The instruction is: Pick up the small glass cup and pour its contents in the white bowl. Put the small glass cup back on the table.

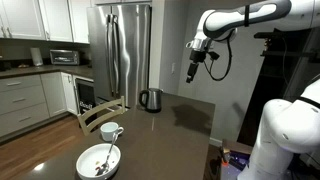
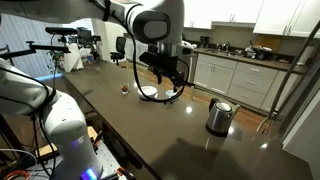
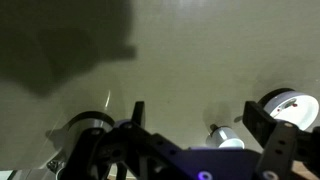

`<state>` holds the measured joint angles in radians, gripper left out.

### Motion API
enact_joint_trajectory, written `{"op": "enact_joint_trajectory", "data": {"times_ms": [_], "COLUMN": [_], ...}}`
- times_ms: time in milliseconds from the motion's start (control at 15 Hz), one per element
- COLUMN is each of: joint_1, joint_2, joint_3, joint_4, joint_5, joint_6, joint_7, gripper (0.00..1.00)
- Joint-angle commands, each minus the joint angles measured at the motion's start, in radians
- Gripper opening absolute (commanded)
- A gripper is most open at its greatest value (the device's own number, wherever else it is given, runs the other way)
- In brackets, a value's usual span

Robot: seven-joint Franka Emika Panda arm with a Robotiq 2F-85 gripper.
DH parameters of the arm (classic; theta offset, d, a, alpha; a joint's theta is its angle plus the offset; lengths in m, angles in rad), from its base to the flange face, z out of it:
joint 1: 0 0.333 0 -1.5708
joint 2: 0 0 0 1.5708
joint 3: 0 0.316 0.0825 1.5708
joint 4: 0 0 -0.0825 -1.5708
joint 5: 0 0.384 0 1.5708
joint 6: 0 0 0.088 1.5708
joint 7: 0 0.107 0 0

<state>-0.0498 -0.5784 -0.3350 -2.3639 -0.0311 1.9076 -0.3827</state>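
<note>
Dark brown worktop [image 1: 172,130] under you. Your tool [image 1: 192,72] hangs high up beyond the steel kettle [image 1: 150,99], jaws spread wide and gripping nothing. The small glass cup [image 1: 111,132] stands upright on the worktop, well apart from the kettle and just beside the white bowl [image 1: 100,160].

The table [image 1: 182,120] has a dark brown top, smooth and faintly glossy, the kettle [image 1: 150,99] is shiny steel, the fridge [image 1: 125,50] behind is brushed metal, the white bowl [image 1: 84,160] and small glass cup [image 1: 111,131] show a glazed sheen, and the chair [image 1: 100,113] is pale wood.
</note>
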Motion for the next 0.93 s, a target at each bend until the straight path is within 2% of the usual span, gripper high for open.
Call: {"op": "enact_joint_trajectory", "data": {"times_ms": [0,467,867], "joint_1": [-0.025,-0.025,0.046], "joint_2": [0.005,0.005,0.140], "joint_3": [0.020,0.020,0.012], "joint_4": [0.003,0.003,-0.071], "joint_5": [0.014,0.014,0.233], "joint_6": [-0.003,-0.003,0.107], "joint_7": [-0.012,-0.012,-0.016], "gripper": [1.00,1.00,1.00]}}
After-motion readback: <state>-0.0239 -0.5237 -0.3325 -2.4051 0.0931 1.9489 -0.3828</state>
